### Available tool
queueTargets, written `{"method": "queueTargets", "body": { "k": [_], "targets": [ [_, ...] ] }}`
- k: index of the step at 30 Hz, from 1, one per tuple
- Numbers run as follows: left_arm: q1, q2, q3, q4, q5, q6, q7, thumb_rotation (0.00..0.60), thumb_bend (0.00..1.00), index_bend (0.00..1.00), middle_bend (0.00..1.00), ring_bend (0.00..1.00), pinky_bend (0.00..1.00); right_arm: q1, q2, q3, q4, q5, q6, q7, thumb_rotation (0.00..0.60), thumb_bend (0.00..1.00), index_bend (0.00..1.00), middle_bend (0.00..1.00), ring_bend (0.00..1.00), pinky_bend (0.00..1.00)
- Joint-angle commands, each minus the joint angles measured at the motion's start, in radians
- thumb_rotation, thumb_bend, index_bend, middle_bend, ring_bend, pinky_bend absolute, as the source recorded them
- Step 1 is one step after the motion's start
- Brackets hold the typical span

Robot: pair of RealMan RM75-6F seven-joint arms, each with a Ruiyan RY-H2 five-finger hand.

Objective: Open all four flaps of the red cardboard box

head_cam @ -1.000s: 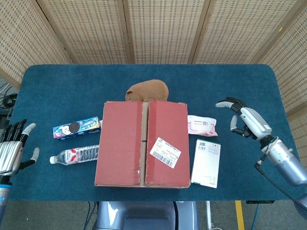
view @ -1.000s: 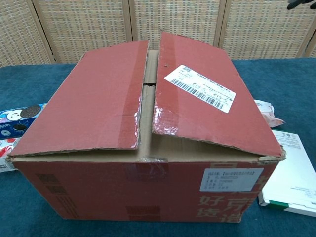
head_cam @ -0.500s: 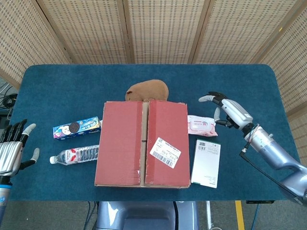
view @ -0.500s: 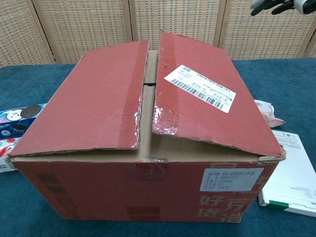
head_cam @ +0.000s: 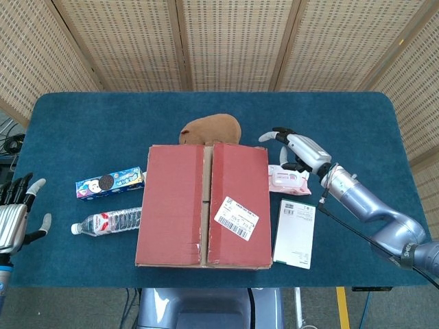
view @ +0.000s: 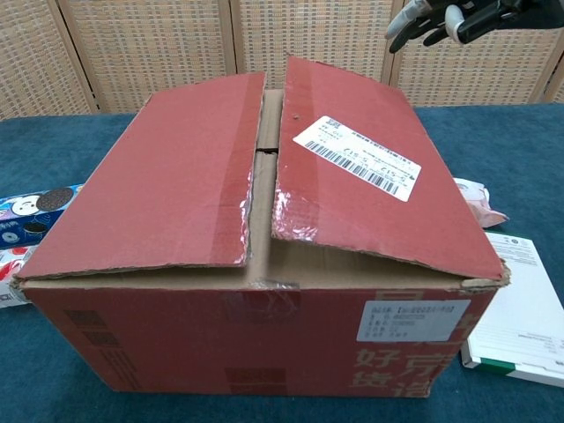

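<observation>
The red cardboard box (head_cam: 203, 205) (view: 264, 256) stands at the table's front middle. Its two top flaps lie down, meeting along a narrow centre gap; the right flap (view: 361, 167) carries a white label and is slightly raised. My right hand (head_cam: 295, 148) (view: 449, 16) hovers with fingers spread and empty, just right of the box's far right corner, above the wipes pack. At the table's front left edge, well away from the box, my left hand (head_cam: 15, 219) is held flat and empty.
A brown plush (head_cam: 211, 129) lies behind the box. A cookie box (head_cam: 110, 183) and a water bottle (head_cam: 108, 221) lie left of it. A pink wipes pack (head_cam: 288, 179) and a white-green carton (head_cam: 295, 233) lie to its right.
My right hand has swept left from the table's right side toward the box's far right corner. The left hand has stayed in place. The box flaps have not moved.
</observation>
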Motion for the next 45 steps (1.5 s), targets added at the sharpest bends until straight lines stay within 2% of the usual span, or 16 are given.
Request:
{"method": "queueTargets", "body": {
  "k": [1,36,45],
  "targets": [
    [0.001,0.000,0.001,0.003,-0.001,0.000,-0.003,0.496,0.47,0.11,0.00,0.00,0.00,0.012,-0.010,-0.001,0.008,0.012,-0.013,-0.008,0.600,1.00,0.22,0.23,0.00,0.00],
    [0.015,-0.004,0.005,0.029,-0.032,0.000,-0.025,0.496,0.47,0.11,0.00,0.00,0.00,0.111,-0.111,-0.001,0.095,0.102,-0.143,-0.085,0.600,1.00,0.22,0.23,0.00,0.00],
    [0.014,-0.007,0.003,0.034,-0.034,-0.004,-0.029,0.494,0.47,0.11,0.00,0.00,0.00,0.107,-0.105,0.000,0.089,0.100,-0.148,-0.079,0.600,1.00,0.22,0.31,0.00,0.00]
  ]
}}
